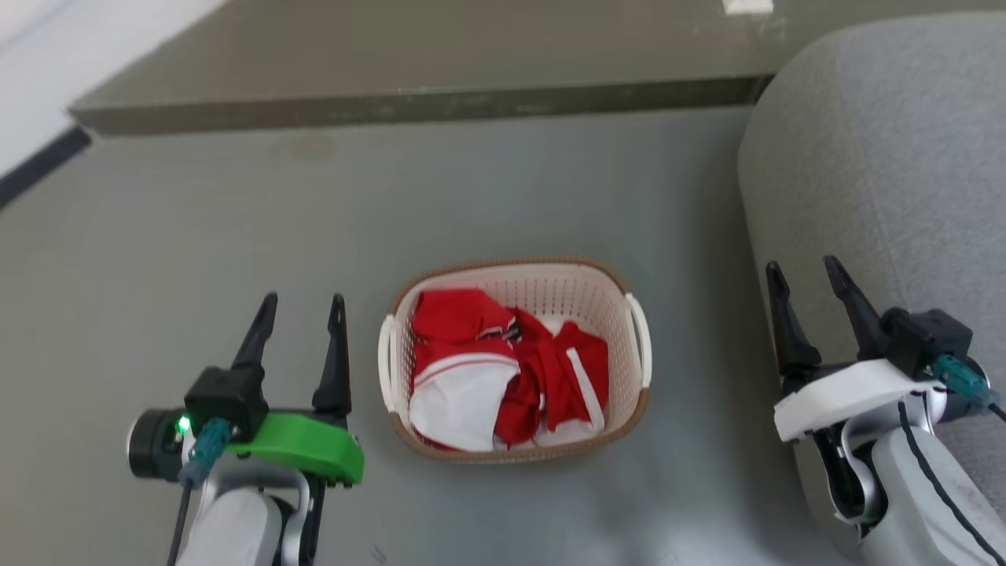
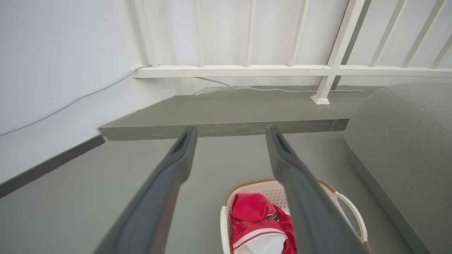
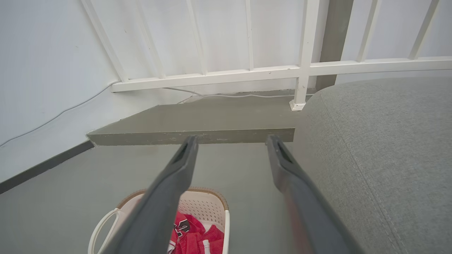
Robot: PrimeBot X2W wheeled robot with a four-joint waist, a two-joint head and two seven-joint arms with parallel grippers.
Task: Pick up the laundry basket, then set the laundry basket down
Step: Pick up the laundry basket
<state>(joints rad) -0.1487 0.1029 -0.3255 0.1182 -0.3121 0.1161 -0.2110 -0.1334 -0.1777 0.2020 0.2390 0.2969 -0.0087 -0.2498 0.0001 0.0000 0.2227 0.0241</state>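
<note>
The laundry basket [image 1: 542,292] stands on the grey floor in the middle of the head view, cream-white and perforated with a brown rim, white loop handles on its two sides and red-and-white clothes inside. My left gripper [image 1: 302,303] hangs open to the left of it, apart from the left handle, nothing between its fingers. My right gripper [image 1: 803,270] is open well to the right, over the sofa's edge. The left wrist view has the basket [image 2: 263,188] low, behind the right finger. The right wrist view has the basket [image 3: 206,204] at the bottom left.
A grey fabric sofa [image 1: 880,157] fills the right side, close to my right arm. A raised concrete step [image 1: 409,106] crosses the back, with a white railing [image 2: 282,70] and a cable behind it. A white wall with dark skirting [image 1: 39,161] runs along the left.
</note>
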